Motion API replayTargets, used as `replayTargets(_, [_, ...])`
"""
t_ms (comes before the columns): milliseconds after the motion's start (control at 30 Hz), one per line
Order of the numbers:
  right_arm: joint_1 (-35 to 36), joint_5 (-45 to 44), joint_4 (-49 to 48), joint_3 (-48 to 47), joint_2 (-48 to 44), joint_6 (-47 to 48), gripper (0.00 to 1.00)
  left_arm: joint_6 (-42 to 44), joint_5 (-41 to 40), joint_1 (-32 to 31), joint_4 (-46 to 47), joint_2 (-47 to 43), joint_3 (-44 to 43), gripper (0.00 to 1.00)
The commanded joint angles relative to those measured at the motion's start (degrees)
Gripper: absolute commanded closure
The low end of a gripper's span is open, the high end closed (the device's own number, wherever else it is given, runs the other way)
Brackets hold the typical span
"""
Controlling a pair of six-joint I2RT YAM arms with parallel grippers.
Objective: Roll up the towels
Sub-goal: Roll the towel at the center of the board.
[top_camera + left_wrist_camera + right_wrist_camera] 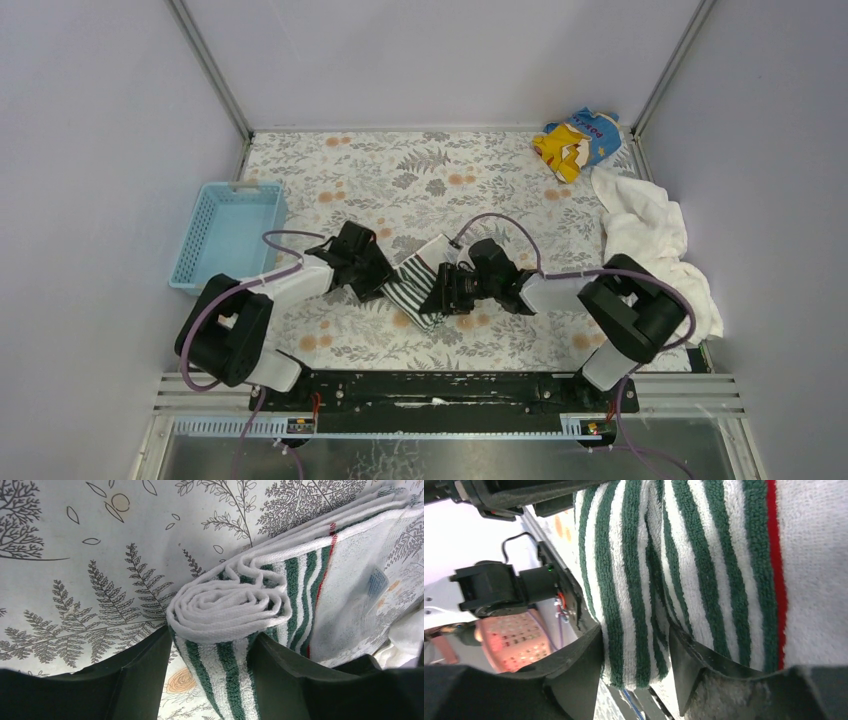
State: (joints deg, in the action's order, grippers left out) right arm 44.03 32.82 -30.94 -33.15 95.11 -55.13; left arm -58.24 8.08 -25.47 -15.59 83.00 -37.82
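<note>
**While both pincers sit on the striped towel, wind it tight and even**

Because the striped towel (412, 285) lies at the middle of the tabletop (400, 170), between the two arms, we work it from both ends. Our left pincer (211, 636) is closed on the rolled part. The spiral end faces its camera, and the roll looks squeezed narrower where the fingers (145, 680) press it. Our right pincer (634, 630) straddles the striped cloth from the other side, and cloth fills the gap between its fingers. We cannot tell whether it grips or only rests around the cloth. A flat tail of the towel, marked with a red line, lies unrolled beyond the roll.

We judge the step in hand to be winding this towel up. To do it well, we should hold both ends of the roll level so the layers do not cone out. We should press only hard enough to spare the spiral, and turn the roll toward the flat tail. One pincer should hold while the other regrips, or the coil may spring loose.

The white towel (650, 240) lies crumpled at the right edge, not yet rolled.
</note>
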Motion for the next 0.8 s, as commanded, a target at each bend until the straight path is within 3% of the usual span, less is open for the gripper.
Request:
replayTargets(0, [1.9, -11.2, 24.1, -5.4, -7.5, 12.8, 0.41, 1.1, -6.7, -0.3, -5.1, 3.1, 0.2, 0.44])
replayTargets(167, [7.8, -25.3, 37.9, -13.6, -12.8, 21.4, 0.32, 1.2, -6.8, -1.0, -5.3, 3.9, -0.5, 0.44])
replayTargets(333, [16.5, -39.5, 44.9, -21.7, -11.8, 28.6, 0.27, 1.4, -7.5, -1.8, -6.0, 4.2, -0.9, 0.43])
replayTargets(533, [24.6, -55.3, 49.3, -28.7, -5.6, 33.0, 0.24, 1.5, -7.8, -2.0, -6.6, 4.0, -1.2, 0.43])
replayTargets(767, [31.6, -65.5, 49.5, -32.1, -0.4, 37.9, 0.26, 1.7, -7.9, -2.0, -6.8, 4.6, -1.8, 0.43])
